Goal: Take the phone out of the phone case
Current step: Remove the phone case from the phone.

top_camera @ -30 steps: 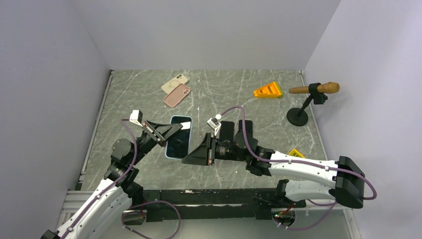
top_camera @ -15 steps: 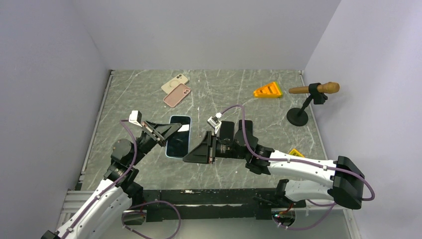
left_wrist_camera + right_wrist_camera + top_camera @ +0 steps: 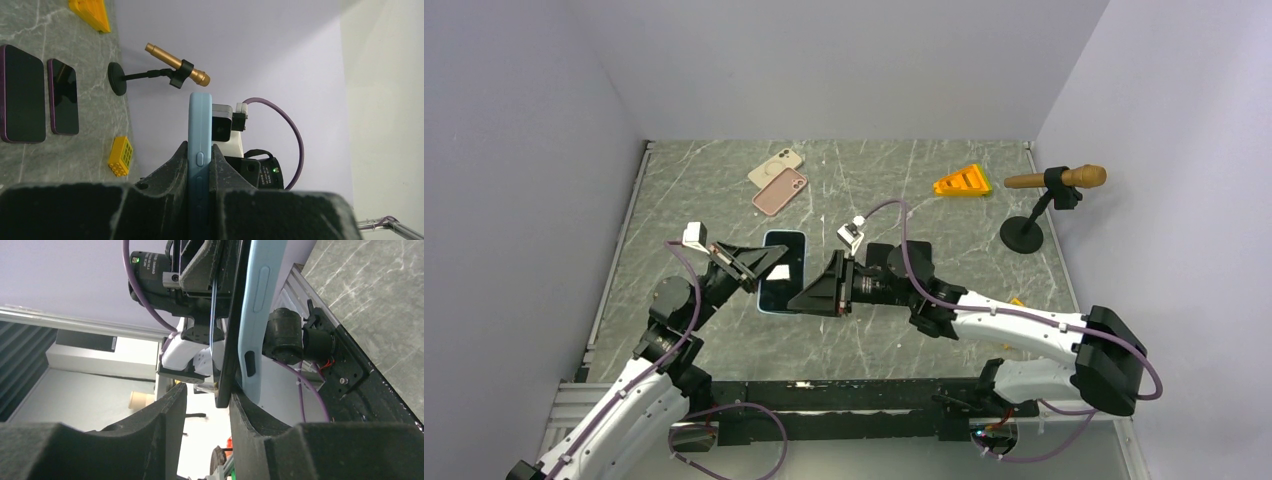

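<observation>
A dark phone in a light blue case (image 3: 782, 272) is held off the table by my left gripper (image 3: 769, 262), which is shut on one of the case's long edges. In the left wrist view the case (image 3: 200, 130) stands edge-on between the left gripper's (image 3: 200, 170) fingers. My right gripper (image 3: 804, 297) is at the phone's near right corner. In the right wrist view the dark phone (image 3: 231, 340) stands slightly apart from the blue case (image 3: 257, 300). The phone's corner sits between the open fingers of the right gripper (image 3: 207, 395), against the right finger, with a gap to the left one.
A pink phone (image 3: 780, 191) case and a beige phone (image 3: 775, 167) case lie at the back left. An orange wedge (image 3: 962, 182) and a microphone on a stand (image 3: 1054, 180) stand at the back right. A yellow brick (image 3: 1021, 305) lies behind the right arm.
My right gripper has moved a little away from the bases, up to the phone's near right corner. The left gripper and phone have barely shifted.
</observation>
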